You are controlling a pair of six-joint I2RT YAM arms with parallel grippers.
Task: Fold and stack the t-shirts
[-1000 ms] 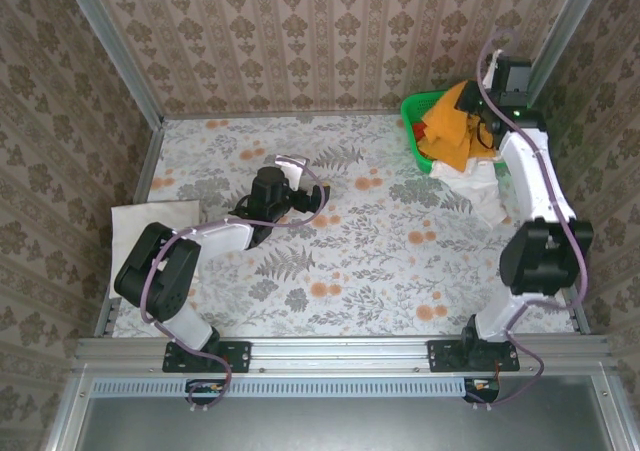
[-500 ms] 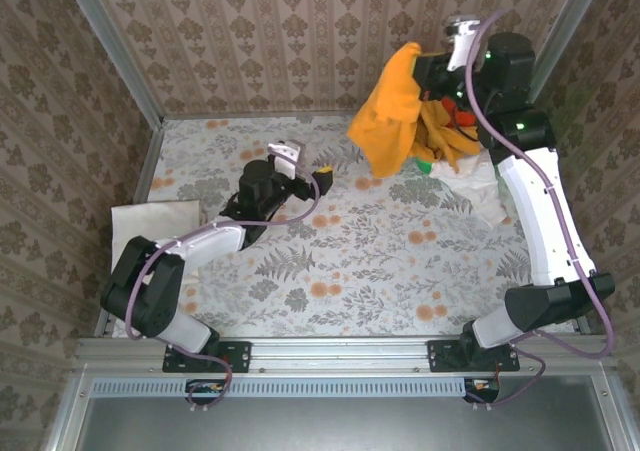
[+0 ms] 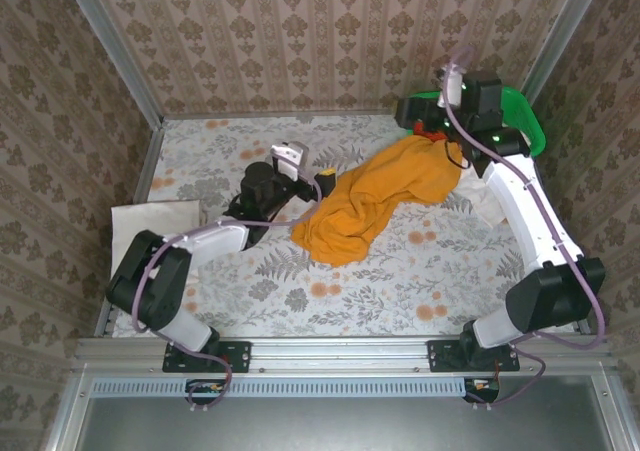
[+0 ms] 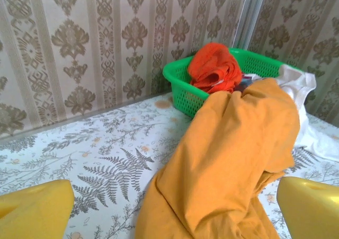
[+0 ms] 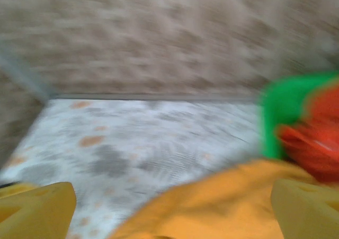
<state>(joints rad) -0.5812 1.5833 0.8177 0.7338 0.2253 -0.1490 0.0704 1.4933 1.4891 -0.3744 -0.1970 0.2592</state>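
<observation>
An amber-orange t-shirt [image 3: 375, 199] lies crumpled across the table's middle, stretching from the basket toward the left arm. My right gripper [image 3: 420, 111] hovers open above its far end, nothing between its fingers [image 5: 34, 210]. The left gripper [image 3: 308, 166] is open just left of the shirt, which lies low between its yellow fingertips [image 4: 310, 207] in the left wrist view. A red-orange t-shirt [image 4: 214, 67] is bunched in the green basket [image 4: 180, 85]. A white t-shirt [image 4: 304, 82] hangs over the basket's front side onto the table.
A folded white cloth [image 3: 150, 216] lies at the table's left edge. The green basket [image 3: 522, 111] stands in the back right corner against the patterned walls. The right wrist view is motion-blurred.
The right arm lifted the amber-orange t-shirt out of the basket, swung it left and opened; the shirt now lies on the table. The left gripper shifted slightly.
</observation>
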